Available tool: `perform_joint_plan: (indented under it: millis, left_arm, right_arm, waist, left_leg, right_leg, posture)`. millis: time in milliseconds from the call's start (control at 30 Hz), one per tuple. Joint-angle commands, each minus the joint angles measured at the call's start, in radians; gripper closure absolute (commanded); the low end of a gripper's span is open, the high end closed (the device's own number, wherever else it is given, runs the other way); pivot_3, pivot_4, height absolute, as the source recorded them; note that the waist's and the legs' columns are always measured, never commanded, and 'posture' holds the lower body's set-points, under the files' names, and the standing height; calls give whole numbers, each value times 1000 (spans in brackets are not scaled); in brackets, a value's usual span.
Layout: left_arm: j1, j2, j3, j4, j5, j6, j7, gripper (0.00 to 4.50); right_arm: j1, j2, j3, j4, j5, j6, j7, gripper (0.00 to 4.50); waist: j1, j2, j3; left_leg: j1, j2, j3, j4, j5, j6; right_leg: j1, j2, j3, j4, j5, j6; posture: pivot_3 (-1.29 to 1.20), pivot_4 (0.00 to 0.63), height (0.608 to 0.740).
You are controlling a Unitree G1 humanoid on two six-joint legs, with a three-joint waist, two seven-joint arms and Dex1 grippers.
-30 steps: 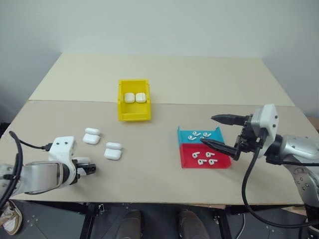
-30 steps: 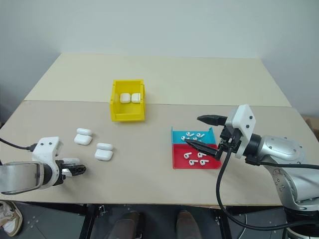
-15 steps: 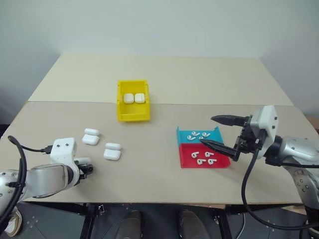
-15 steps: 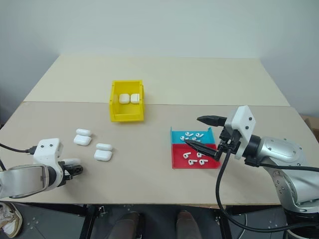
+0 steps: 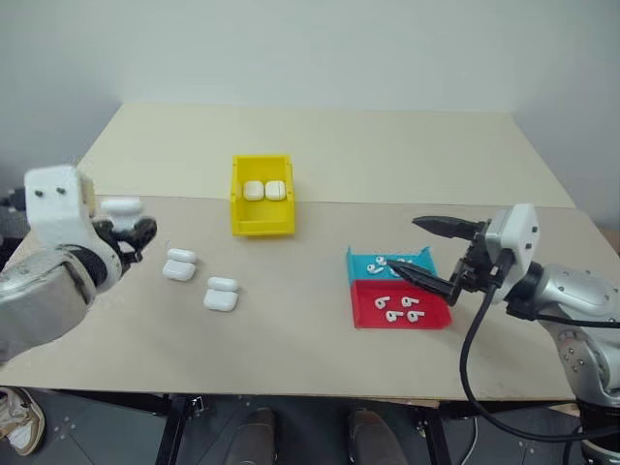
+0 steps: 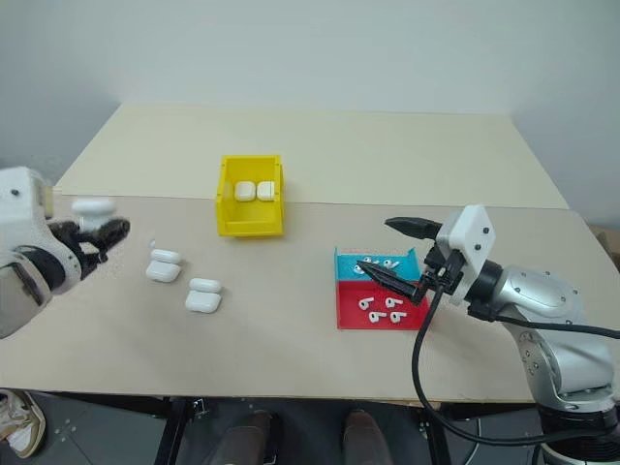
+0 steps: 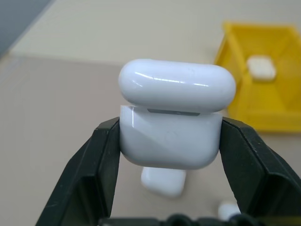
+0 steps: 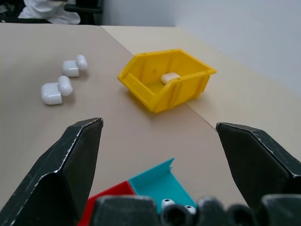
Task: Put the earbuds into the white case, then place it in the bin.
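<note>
The left gripper [image 7: 169, 155] is clamped on the white case [image 7: 171, 122] (lid ajar), gripping only its lower body between the fingers. It could twist free. The right gripper [image 5: 426, 252] has its fingers wide apart over the earbuds [image 5: 392, 300].

The white case [image 7: 171, 123] hides most of a second case [image 7: 163, 181] lying behind it on the tabletop [image 7: 56, 122]. The yellow bin [image 7: 263, 80] is cut off by the frame edge. Behind the right end effector [image 8: 160, 165], the teal-and-red tray [image 8: 155, 186] is partly covered, and only two earbuds [image 8: 176, 205] peek out beside it.
</note>
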Motion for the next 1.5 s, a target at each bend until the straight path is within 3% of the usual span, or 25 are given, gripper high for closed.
perform_joint_plan:
  millis: [33,167,467,600,800,1000,1100,1300,1500]
  left_arm:
    - [-98,-126,-25,49,165,-157,-381,1670]
    - [-265,-256,-123,182,233,-196,-757,1670]
    - [-494,-389,-288,473,418,-268,-1585,1670]
    - [-566,-476,-341,548,480,-307,-1801,1670]
    - [-624,-638,-343,562,482,-315,-1891,1670]
    - [-590,-683,-354,520,472,-242,-1942,1670]
    - [-555,-684,-347,494,478,-224,-1937,1670]
    - [-458,-672,-310,397,479,-202,-1863,1670]
    - [-366,-649,-298,323,491,-196,-1835,1670]
  right_arm:
    - [-14,15,-29,-21,-16,-39,-41,0]
    - [-26,33,-35,-6,-28,-58,-67,0]
    - [-85,-27,-53,-24,43,92,-95,0]
    - [-115,-105,-28,-34,42,164,-69,0]
    - [-194,-261,96,-32,-12,253,15,0]
    - [-352,-365,296,-10,-82,246,212,0]
    - [-416,-383,365,2,-114,242,293,613]
    - [-480,-407,524,12,-259,199,416,2644]
    - [-586,-354,722,59,-467,145,510,2644]
  waist:
    - [2,0,0]
    - [15,-1,0]
    - [-6,-1,0]
    - [-10,-1,0]
    - [-15,-1,0]
    - [-21,0,0]
    - [-19,0,0]
    - [-14,0,0]
    - [-17,0,0]
  left_leg:
    - [0,0,0,0,0,0]
    - [-1,0,-1,1,1,0]
    - [-5,0,-3,2,0,2]
    - [-5,0,-3,3,0,2]
    - [-6,1,-5,4,0,2]
    - [-5,3,-9,5,0,3]
    - [-5,4,-11,5,0,3]
    - [-6,5,-12,6,0,3]
    - [-5,6,-12,6,0,3]
  right_leg:
    - [1,0,0,0,0,0]
    - [2,0,0,-1,1,1]
    - [-2,2,0,-2,1,2]
    - [-1,2,-1,-1,1,2]
    - [-1,2,-1,-1,1,3]
    - [-1,3,0,0,1,3]
    - [-1,3,0,0,1,3]
    - [-1,3,-1,0,1,3]
    - [-2,3,-1,1,1,3]
  posture:
    - [0,150,740]
    - [0,150,740]
    - [0,150,740]
    - [0,150,740]
    - [0,150,740]
    - [0,150,740]
    - [0,150,740]
    - [0,150,740]
    - [0,150,740]
